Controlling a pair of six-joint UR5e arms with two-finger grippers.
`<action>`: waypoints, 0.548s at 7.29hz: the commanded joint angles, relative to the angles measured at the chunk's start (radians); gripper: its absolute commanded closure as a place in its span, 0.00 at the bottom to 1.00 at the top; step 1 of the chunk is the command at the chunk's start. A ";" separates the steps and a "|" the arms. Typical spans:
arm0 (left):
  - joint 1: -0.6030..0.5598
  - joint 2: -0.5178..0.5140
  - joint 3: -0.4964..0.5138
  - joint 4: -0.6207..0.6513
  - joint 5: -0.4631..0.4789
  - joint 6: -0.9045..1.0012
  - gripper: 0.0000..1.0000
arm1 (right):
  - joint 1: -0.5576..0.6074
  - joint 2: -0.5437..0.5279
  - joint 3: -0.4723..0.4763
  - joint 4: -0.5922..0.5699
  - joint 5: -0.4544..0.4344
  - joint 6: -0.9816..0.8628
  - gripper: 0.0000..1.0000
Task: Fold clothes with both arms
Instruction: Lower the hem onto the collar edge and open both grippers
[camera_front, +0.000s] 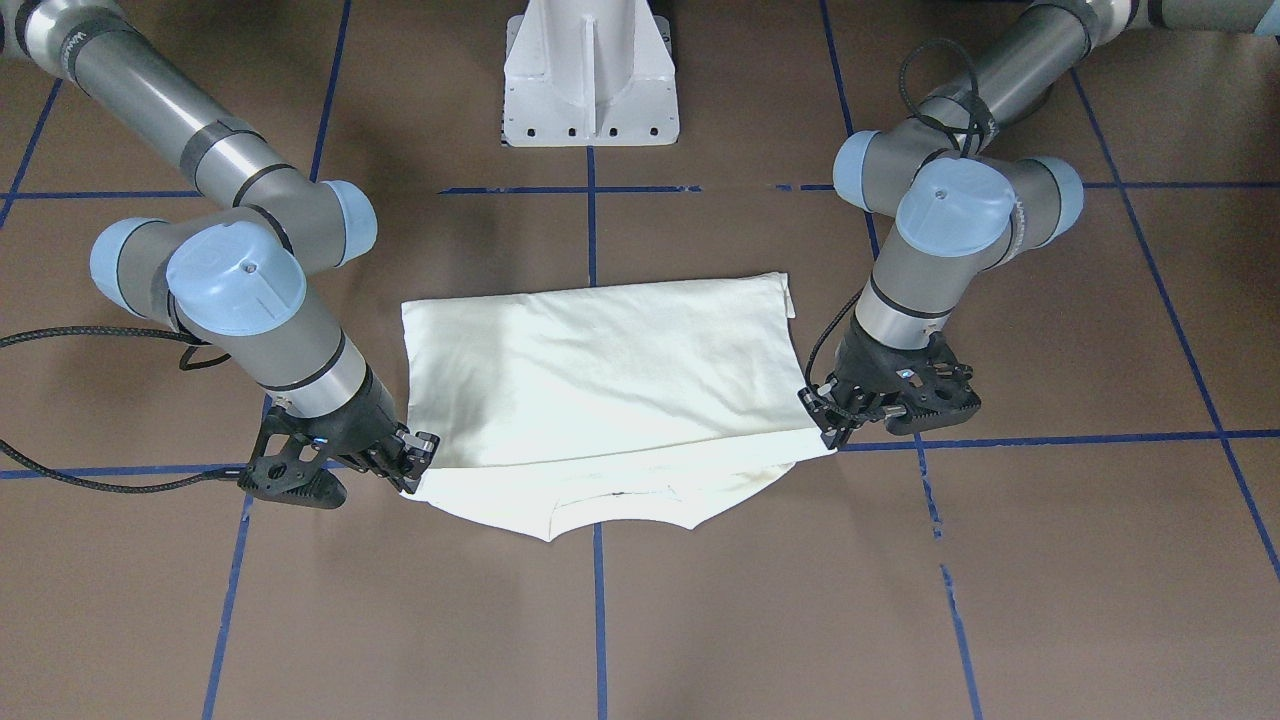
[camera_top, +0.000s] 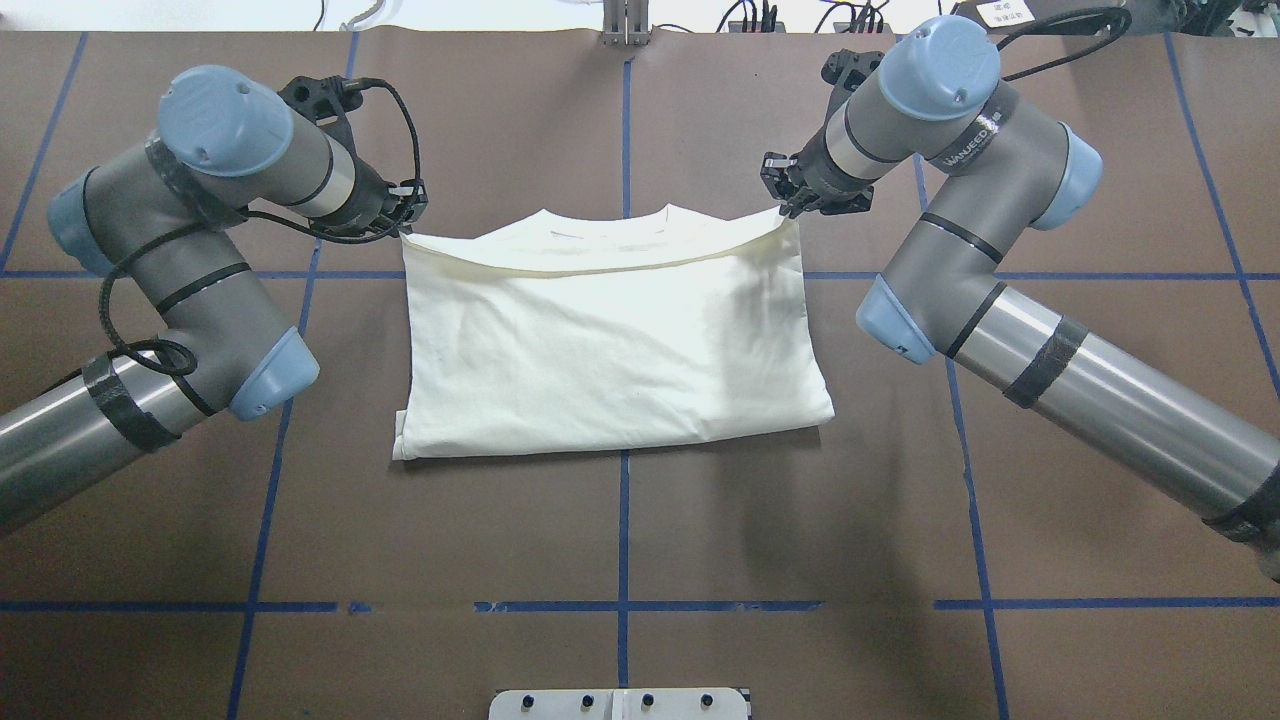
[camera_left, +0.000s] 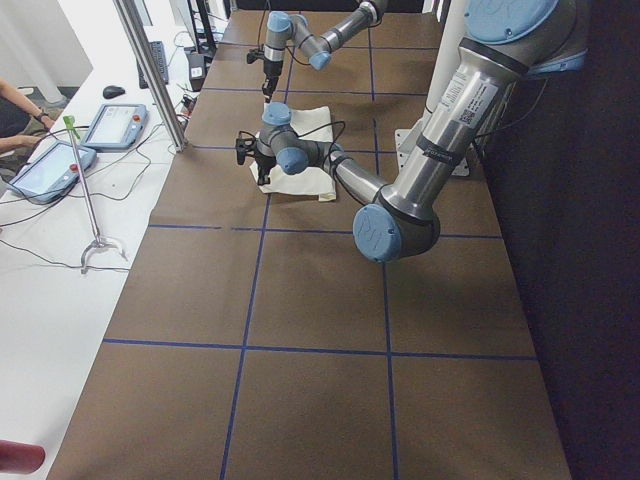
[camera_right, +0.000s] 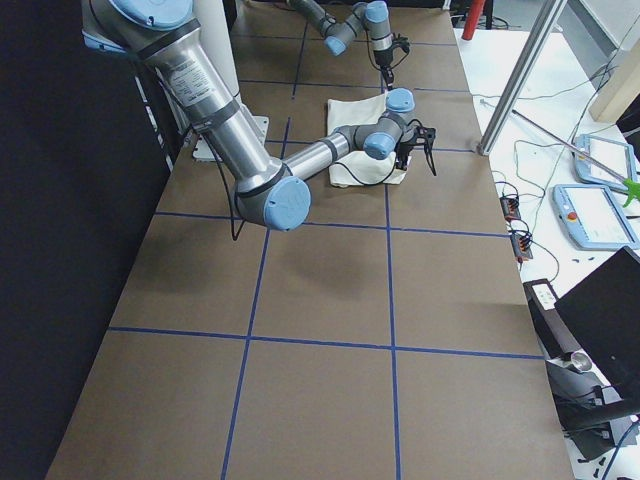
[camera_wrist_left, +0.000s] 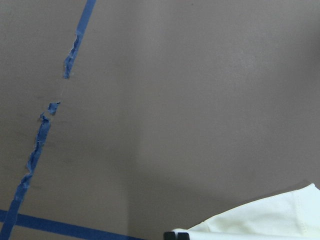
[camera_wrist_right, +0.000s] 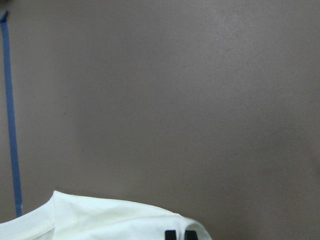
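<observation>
Pinching the far left corner of the cream T-shirt (camera_top: 610, 340) with the left claw (camera_top: 408, 208), fingers pressed together on the cloth. Pinching the far right corner with the right claw (camera_top: 790, 195) in the same way (both closed on the one loose edge of the upper layer, lifted a little off the layer beneath). Lying folded in half on the brown desk (camera_top: 620, 540), somewhat nearer its far edge than the robot's edge. Showing the plain side up, with the collar poking out toward the far edge and the crease running along the side nearer the robot.

Reading next to nothing: only a band of small white lettering (camera_top: 975, 128) on the right arm (camera_top: 1000, 250) close to the wrist, too blurred to spell out.

Leaving brown surface stretching wide on all sides of the shirt, crossed by blue tape lines (camera_top: 622, 520), with the largest stretches to the left and right. Sharing the desk with a white pedestal (camera_front: 590, 75) at the middle of the robot's edge, well apart from the cloth. Bordering, past the far edge, on a white surface carrying tablets (camera_left: 115, 125) and cables.
</observation>
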 joint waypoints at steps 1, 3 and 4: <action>0.000 -0.003 -0.004 0.009 0.001 0.003 0.00 | -0.002 -0.015 0.004 0.040 0.004 0.005 0.00; -0.002 0.006 -0.067 0.038 -0.001 0.000 0.00 | -0.043 -0.089 0.115 0.039 -0.005 0.022 0.00; 0.001 0.007 -0.101 0.070 -0.002 -0.018 0.00 | -0.089 -0.178 0.227 0.036 -0.022 0.029 0.00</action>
